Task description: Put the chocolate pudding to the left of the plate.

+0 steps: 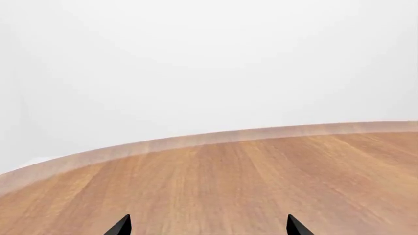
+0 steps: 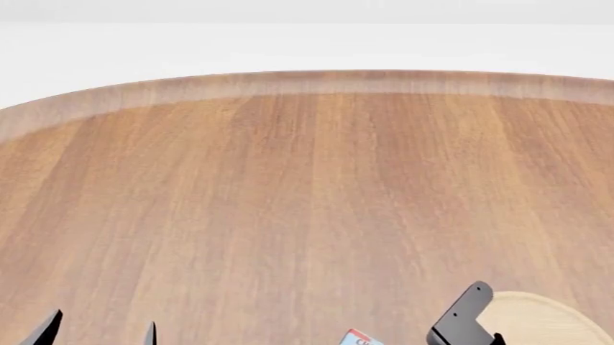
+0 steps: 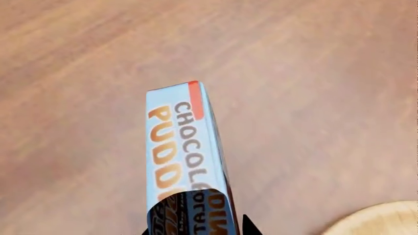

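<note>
The chocolate pudding [image 3: 186,147] is a narrow carton with a light blue top, a red edge and orange-white letters. In the right wrist view it stands between the two black fingertips of my right gripper [image 3: 196,230], which is shut on it over the wooden table. In the head view only its corner [image 2: 360,338] shows at the bottom edge. The plate [image 2: 542,320] is a light-wood disc to the right of the carton, and its rim also shows in the right wrist view [image 3: 382,220]. My left gripper [image 1: 209,227] is open and empty, low over bare wood, and shows at the head view's lower left [image 2: 96,334].
The round wooden table [image 2: 307,180] stretches ahead to its curved far edge [image 2: 307,83], with white floor beyond. A black bracket of my right arm [image 2: 465,316] stands between the carton and the plate.
</note>
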Tool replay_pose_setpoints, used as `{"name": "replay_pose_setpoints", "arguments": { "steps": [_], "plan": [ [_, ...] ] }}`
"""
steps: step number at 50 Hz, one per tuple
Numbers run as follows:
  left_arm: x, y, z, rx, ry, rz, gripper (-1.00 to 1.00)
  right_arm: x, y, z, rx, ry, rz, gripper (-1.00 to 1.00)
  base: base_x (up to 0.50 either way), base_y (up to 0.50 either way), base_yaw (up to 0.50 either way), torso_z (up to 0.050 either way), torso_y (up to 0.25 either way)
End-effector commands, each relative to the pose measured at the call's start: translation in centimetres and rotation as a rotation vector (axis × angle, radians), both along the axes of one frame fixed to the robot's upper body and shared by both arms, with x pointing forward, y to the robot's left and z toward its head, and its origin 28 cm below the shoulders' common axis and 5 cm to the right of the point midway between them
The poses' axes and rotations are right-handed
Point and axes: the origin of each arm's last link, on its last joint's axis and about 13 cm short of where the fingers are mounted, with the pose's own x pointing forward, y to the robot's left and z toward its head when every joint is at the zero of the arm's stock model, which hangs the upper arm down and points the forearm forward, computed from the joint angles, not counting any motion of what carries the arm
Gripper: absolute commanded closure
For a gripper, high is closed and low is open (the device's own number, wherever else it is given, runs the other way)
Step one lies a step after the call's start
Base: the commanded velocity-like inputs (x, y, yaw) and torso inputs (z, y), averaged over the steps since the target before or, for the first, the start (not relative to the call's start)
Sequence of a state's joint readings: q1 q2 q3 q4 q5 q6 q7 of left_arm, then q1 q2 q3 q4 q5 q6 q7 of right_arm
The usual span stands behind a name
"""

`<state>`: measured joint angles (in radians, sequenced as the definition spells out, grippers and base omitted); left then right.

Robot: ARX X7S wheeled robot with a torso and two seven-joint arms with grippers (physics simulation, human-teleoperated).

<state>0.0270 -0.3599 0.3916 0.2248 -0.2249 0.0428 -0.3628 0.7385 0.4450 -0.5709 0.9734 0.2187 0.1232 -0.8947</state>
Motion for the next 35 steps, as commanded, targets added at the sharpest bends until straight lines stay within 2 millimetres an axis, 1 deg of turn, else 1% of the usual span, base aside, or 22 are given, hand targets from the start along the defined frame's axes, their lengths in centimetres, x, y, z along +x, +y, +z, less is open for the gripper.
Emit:
{"name": "replay_pose_setpoints", "arguments": {
  "steps": [1,11,30,31,35],
  "plan": [
    [0.0,0.0,0.0,0.0,0.0,0.0,-1.0,0.2,-0.2,-0.3,-0.009,-0.006,-0.006,1.0,0.0,0.0,0.0,0.0,0.0],
    [0.0,0.0,0.0,0.003,-0.001,-0.001,-1.0,0.2,-0.3,-1.1,-0.006,0.004,-0.019,1.0,0.0,0.0,0.0,0.0,0.0],
    [-0.1,0.0,0.0,0.0,-0.001,-0.001,-1.0,0.1,0.0,-1.4,-0.004,0.011,-0.004,1.0,0.0,0.0,0.0,0.0,0.0],
    [-0.1,0.0,0.0,0.0,-0.001,0.0,-1.0,0.1,0.0,-1.5,-0.011,0.005,-0.005,-1.0,0.0,0.0,0.0,0.0,0.0],
    [-0.1,0.0,-0.1,0.001,-0.001,-0.001,-1.0,0.1,0.0,-1.5,-0.012,-0.002,0.003,-1.0,0.0,0.0,0.0,0.0,0.0]
  ]
}}
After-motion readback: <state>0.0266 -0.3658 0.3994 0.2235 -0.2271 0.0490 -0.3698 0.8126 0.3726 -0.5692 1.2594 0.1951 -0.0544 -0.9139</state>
